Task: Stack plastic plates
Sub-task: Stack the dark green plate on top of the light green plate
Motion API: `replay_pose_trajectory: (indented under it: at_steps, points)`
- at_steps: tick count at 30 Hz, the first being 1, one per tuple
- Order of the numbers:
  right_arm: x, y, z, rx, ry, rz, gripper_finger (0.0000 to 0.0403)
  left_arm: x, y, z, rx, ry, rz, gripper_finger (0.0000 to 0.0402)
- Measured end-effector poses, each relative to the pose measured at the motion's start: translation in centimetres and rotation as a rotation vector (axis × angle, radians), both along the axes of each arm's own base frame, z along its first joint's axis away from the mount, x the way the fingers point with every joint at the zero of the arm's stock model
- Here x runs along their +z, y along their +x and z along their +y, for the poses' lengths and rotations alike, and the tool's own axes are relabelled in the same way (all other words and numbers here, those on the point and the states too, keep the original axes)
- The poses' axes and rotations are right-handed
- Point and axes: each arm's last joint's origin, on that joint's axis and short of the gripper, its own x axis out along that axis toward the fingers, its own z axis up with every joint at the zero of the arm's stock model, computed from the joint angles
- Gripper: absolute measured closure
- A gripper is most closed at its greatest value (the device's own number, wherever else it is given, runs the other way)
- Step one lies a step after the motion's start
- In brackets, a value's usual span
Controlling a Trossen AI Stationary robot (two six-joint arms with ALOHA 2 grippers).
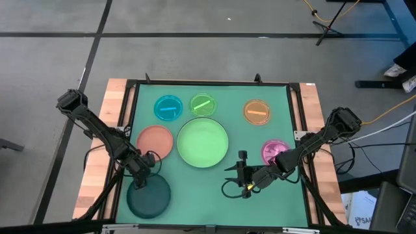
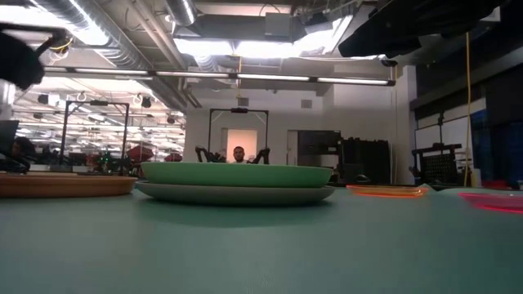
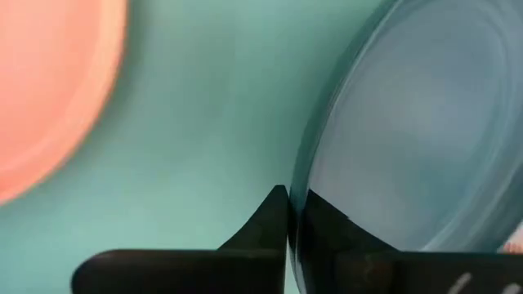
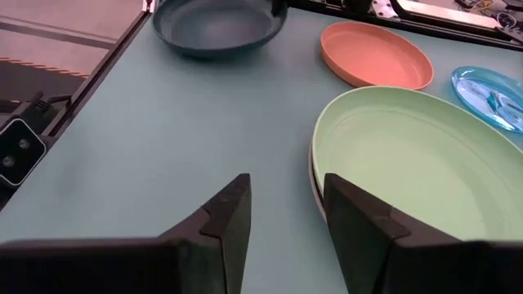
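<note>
Claws work at the near edge of the green surface (image 1: 260, 140): the left claw (image 1: 143, 175) pinches the rim of the round dark teal plastic plate (image 1: 148, 197), the right claw (image 1: 239, 169) stands slightly parted beside the large light green plate (image 1: 203, 142) stacked on a grey plate (image 2: 237, 194). Farther off lie the salmon plate (image 1: 155, 142) and small translucent pink (image 1: 273, 151), blue (image 1: 168, 107), green (image 1: 203, 104) and orange (image 1: 257, 111) plates.

Dark jointed arms, black cables, wedge-shaped black fingers (image 4: 229, 224)

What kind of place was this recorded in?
Probably a robotics lab or workshop hall: exposed ceiling ducts, equipment racks behind, and a green-matted work table with cables and a stand on the grey floor.
</note>
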Motion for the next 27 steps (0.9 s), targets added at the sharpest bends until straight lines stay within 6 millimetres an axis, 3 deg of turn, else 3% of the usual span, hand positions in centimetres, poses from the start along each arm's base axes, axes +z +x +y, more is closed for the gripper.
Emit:
replay_pose_trajectory:
  at_steps: [12, 18, 27]
  points:
    - [-0.9, 0.1, 0.1, -0.027, 0.027, 0.041, 0.0256, 4.6, 3.6, 0.6, 0.145, 0.068, -0.258, 0.0390]
    - [-2.5, 0.5, 0.4, -0.034, 0.018, 0.083, 0.0256, 5.3, 5.2, 2.3, 0.230, 0.185, -0.386, 0.0389]
    - [-2.6, 0.5, 0.4, -0.035, 0.018, 0.083, 0.0256, 5.8, 7.1, 6.0, 0.344, 0.400, -0.506, 0.0388]
